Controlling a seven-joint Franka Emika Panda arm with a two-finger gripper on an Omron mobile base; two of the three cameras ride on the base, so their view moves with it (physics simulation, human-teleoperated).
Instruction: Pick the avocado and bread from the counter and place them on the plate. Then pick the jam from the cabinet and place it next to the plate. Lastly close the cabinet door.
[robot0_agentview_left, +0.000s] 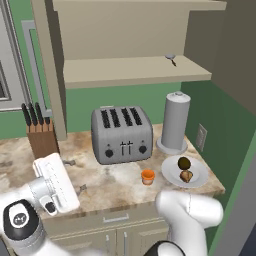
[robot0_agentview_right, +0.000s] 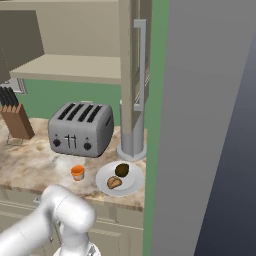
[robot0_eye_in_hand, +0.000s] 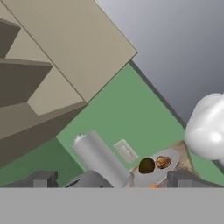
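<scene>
Two foods already lie on the plate (robot0_agentview_left: 172, 174) at the counter's (robot0_agentview_left: 20, 150) right end: the avocado (robot0_agentview_left: 184, 163) toward the wall and the bread (robot0_agentview_left: 186, 175) touching it on the near side. Going from the left, the knife block (robot0_agentview_left: 41, 136) stands at the back edge, then the toaster (robot0_agentview_left: 121, 134), then the jam (robot0_agentview_left: 148, 176) just beside the plate's left rim. Above, the cabinet (robot0_agentview_left: 135, 70) stands open. My gripper (robot0_eye_in_hand: 111, 183) has its jaws spread wide and holds nothing.
</scene>
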